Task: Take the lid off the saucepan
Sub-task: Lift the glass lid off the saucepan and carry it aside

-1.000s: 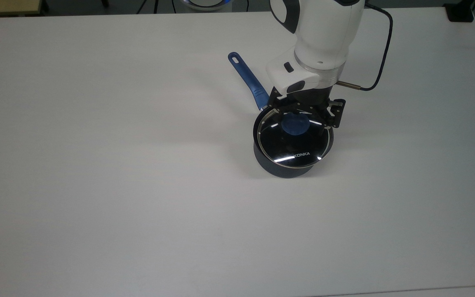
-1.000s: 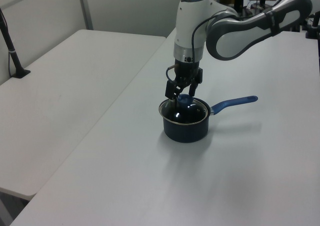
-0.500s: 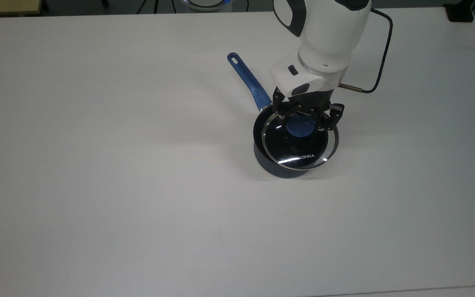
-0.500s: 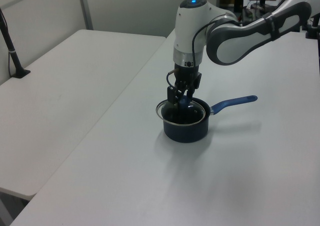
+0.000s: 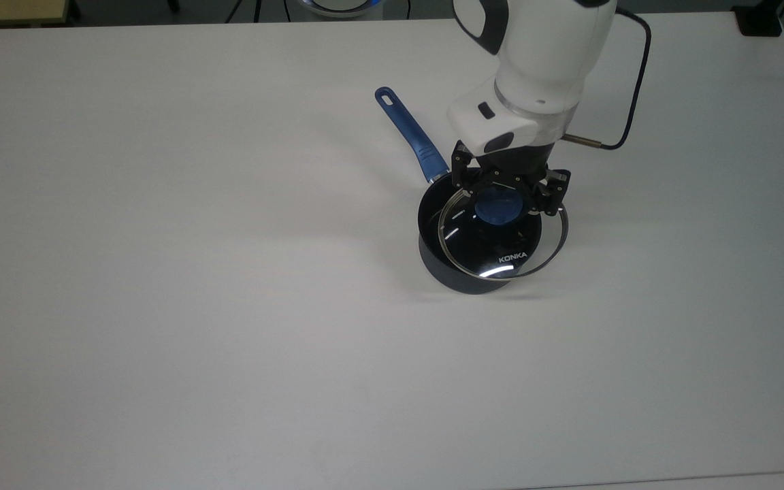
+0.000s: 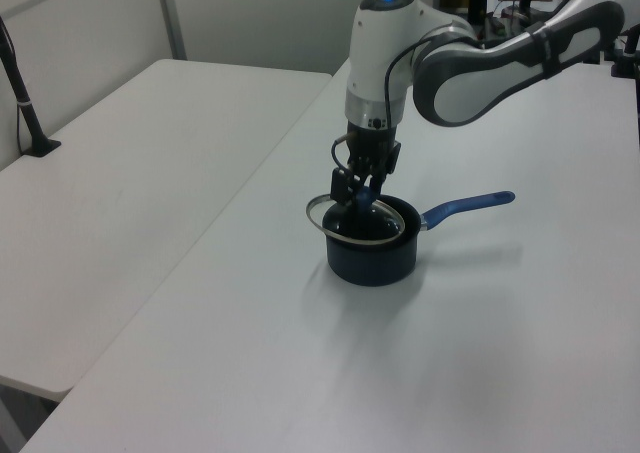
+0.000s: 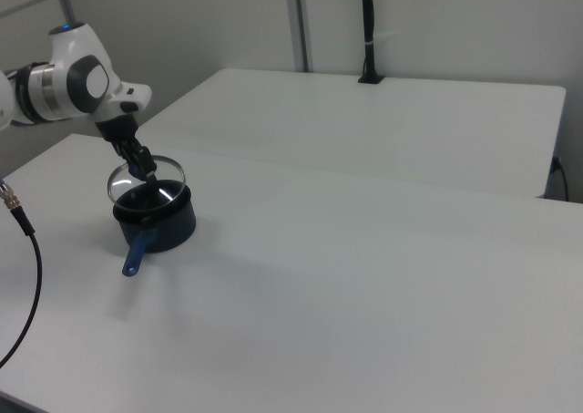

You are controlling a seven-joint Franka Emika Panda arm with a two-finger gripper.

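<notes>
Gripper clamped on the blue knob of the lid, held just above the saucepan and offset toward the top view's right, part overlapping the rim. Saucepan nearer the bench's far edge, right of centre in the top view. Best to lift higher, level, before carrying sideways; avoid clipping the rim or tilting the glass.
</notes>
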